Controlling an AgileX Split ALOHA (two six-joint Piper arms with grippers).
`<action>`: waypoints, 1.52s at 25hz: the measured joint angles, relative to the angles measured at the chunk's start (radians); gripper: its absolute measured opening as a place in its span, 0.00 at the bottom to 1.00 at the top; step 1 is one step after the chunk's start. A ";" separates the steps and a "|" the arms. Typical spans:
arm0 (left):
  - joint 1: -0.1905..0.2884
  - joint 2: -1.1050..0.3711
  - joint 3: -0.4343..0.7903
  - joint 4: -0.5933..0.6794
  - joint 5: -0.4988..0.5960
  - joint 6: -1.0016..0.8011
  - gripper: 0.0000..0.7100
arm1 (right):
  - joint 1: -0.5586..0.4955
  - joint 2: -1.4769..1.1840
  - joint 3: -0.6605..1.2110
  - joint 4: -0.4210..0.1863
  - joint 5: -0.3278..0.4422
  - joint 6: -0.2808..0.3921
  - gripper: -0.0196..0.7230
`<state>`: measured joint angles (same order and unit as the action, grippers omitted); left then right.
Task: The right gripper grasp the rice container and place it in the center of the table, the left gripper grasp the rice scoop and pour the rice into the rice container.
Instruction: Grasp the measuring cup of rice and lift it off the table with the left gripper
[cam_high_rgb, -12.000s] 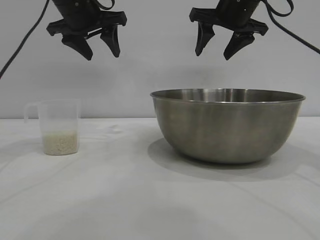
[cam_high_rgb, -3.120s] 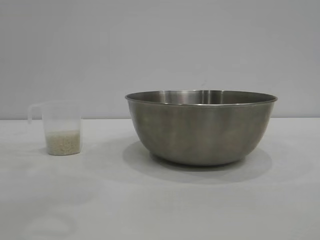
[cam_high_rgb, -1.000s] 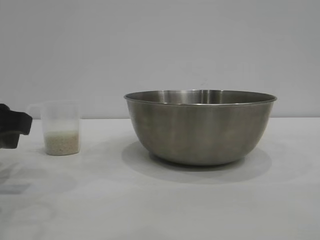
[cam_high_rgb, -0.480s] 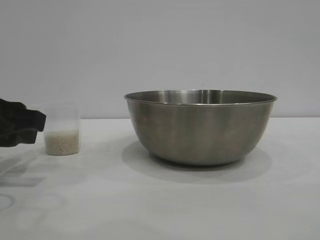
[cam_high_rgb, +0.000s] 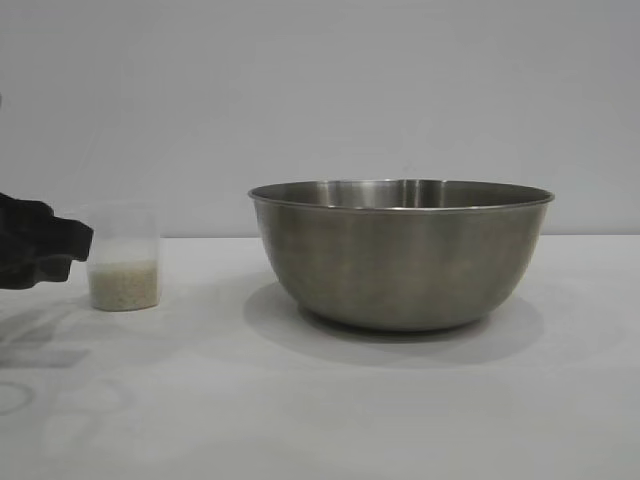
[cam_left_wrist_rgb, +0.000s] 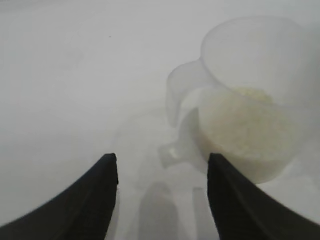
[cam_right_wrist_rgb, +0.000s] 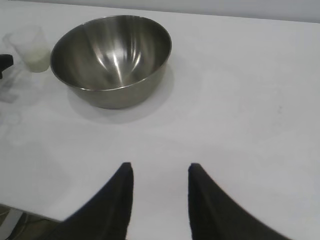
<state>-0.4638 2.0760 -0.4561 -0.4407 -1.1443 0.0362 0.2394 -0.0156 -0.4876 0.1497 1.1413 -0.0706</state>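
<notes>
Left hand (cam_left_wrist_rgb: 160, 165) now nearer, fingers spread, rice scoop (cam_left_wrist_rgb: 240, 100) handle just beyond its tips, ungripped.

left end effector (cam_left_wrist_rgb: 162, 165) – fingers apart, low, empty | right end effector (cam_right_wrist_rgb: 160, 172) – parted, raised, empty

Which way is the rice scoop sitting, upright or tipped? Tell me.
Upright. The rice scoop stands flat on the table, walls vertical, the rice level in its bottom.
</notes>
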 joint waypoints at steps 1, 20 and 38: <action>0.000 0.003 -0.002 -0.011 0.000 0.000 0.55 | 0.000 0.000 0.000 0.000 0.000 0.000 0.37; 0.014 0.016 -0.095 -0.040 0.000 0.039 0.50 | 0.000 0.000 0.000 0.000 0.000 0.000 0.37; 0.090 0.075 -0.157 0.128 -0.001 0.021 0.42 | 0.000 0.000 0.000 0.000 0.000 0.000 0.37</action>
<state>-0.3739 2.1513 -0.6132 -0.3132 -1.1449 0.0575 0.2394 -0.0156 -0.4876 0.1497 1.1413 -0.0706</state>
